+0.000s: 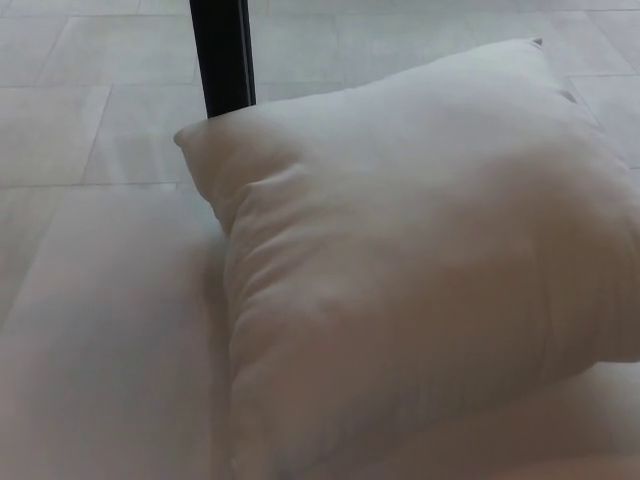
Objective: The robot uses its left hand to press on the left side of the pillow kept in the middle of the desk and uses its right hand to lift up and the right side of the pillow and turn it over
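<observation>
A large white pillow [410, 260] fills the middle and right of the head view, lying flat on the pale desk [100, 350]. Its left corner points toward the upper left and its far corner reaches the top right. Soft creases run along its left edge. Neither of my hands shows in the picture.
A black upright post [222, 55] stands behind the pillow's left corner at the top. Beyond the desk lies a pale tiled floor [60, 130]. Bare desk surface stretches to the left of the pillow.
</observation>
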You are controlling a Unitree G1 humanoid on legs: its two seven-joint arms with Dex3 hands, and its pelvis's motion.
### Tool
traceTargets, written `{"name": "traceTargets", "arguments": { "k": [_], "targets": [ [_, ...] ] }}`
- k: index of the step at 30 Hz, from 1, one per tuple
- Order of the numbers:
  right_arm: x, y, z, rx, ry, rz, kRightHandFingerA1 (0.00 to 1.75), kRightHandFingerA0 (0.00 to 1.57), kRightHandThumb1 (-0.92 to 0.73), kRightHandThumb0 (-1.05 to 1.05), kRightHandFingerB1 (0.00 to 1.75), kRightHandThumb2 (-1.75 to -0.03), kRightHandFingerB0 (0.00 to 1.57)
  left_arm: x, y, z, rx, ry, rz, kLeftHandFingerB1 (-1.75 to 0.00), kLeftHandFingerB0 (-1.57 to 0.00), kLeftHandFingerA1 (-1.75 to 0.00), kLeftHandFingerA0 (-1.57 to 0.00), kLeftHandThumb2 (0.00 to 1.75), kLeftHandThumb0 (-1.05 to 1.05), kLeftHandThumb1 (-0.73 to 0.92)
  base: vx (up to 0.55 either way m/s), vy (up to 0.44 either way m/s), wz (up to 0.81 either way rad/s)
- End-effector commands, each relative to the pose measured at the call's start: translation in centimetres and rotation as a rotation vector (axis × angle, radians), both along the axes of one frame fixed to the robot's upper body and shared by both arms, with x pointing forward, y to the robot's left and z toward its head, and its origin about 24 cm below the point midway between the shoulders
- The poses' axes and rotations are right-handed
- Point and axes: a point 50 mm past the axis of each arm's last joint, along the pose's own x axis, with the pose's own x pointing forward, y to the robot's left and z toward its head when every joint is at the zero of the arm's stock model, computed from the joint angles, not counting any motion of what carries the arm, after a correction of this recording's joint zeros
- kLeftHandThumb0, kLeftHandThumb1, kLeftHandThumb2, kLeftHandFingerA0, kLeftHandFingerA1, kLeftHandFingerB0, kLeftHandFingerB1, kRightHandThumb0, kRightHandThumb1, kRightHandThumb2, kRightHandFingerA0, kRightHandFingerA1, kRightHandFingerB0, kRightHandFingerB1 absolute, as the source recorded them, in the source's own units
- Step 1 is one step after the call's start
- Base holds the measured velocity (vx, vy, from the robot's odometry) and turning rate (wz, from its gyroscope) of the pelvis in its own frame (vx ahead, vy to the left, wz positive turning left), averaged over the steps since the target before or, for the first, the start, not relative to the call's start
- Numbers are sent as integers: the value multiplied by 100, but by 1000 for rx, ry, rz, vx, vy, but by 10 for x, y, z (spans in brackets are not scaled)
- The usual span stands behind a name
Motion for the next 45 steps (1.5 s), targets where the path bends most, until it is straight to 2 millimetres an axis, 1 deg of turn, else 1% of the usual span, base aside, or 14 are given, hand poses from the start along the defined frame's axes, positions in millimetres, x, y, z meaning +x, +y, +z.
{"name": "traceTargets", "arguments": {
  "k": [1, 3, 15, 16, 17, 21, 22, 23, 24, 29, 32, 33, 35, 45],
  "targets": [
    [82, 98, 81, -64, -133, 559, 38, 0, -59, -91, 36, -104, 9, 53, -105, 67, -175, -167, -388, -15, 0, -24, 0, 117, -96, 83, 0, 0, 0],
    [96, 114, 77, -95, -57, 656, 13, 0, -71, -103, 0, -112, 0, 65, -123, 64, -209, -149, -442, -18, 0, -27, 0, 117, -90, 80, 0, 0, 0],
    [141, 147, 38, 20, 117, 806, 15, 0, -75, -102, 1, -114, 0, 86, -185, 10, -199, 147, -697, -22, 0, -33, 0, 110, -82, 74, 0, 0, 0],
    [142, 148, 34, 21, 133, 805, 18, 0, -87, -92, 15, -66, 0, 87, -188, 7, -217, 159, -688, -31, -1, -40, 0, 108, -78, 69, 0, 0, 0],
    [145, 151, 26, 30, 166, 805, 17, 0, -73, -102, 1, -112, 0, 90, -195, -1, -250, 184, -672, -28, -3, -38, 0, 108, -79, 70, 0, 0, 0],
    [151, 154, 18, 40, 215, 800, 18, 0, -73, -100, 3, -112, 0, 94, -201, -11, -221, 275, -661, -22, -4, -46, -5, 69, -78, 86, 0, 0, 0],
    [151, 154, 17, 37, 226, 800, 17, 0, -87, -92, 17, -67, 0, 94, -202, -12, -217, 281, -661, -24, -4, -46, -4, 70, -79, 84, 0, 0, 0],
    [152, 155, 15, 32, 240, 800, 17, 0, -87, -92, 17, -67, 0, 95, -204, -13, -212, 290, -661, -24, -4, -46, -4, 70, -79, 84, 0, 0, 0],
    [156, 155, 7, 58, 281, 779, 17, 0, -72, -98, 5, -110, 0, 97, -209, -21, -171, 344, -669, -30, -4, -44, -6, 66, -75, 89, 0, 0, 0],
    [164, 155, -3, 67, 365, 742, 15, 1, -72, -101, 6, -110, 8, 99, -219, -34, -141, 434, -670, -34, -5, -51, -5, 102, -78, 68, 0, 0, 0],
    [167, 156, -8, 39, 412, 723, 18, 2, -69, -96, 12, -109, 9, 99, -221, -42, -129, 483, -652, -35, -7, -51, -1, 107, -77, 66, 0, 0, 0],
    [169, 157, -10, 12, 441, 721, 18, 3, -69, -96, 11, -111, 9, 99, -222, -46, -116, 513, -648, -27, -9, -46, -7, 67, -84, 84, 0, 0, 0],
    [174, 160, -16, 9, 476, 721, 19, 3, -69, -96, 11, -111, 10, 100, -230, -53, -137, 566, -647, -30, -5, -42, 0, 108, -81, 67, 0, 0, 0],
    [191, 194, -40, -42, 597, 786, 26, 4, -68, -97, 26, -110, 14, 103, -270, -80, -64, 796, -750, -20, -1, -31, 0, 110, -91, 71, 0, 0, 0]
  ]
}}
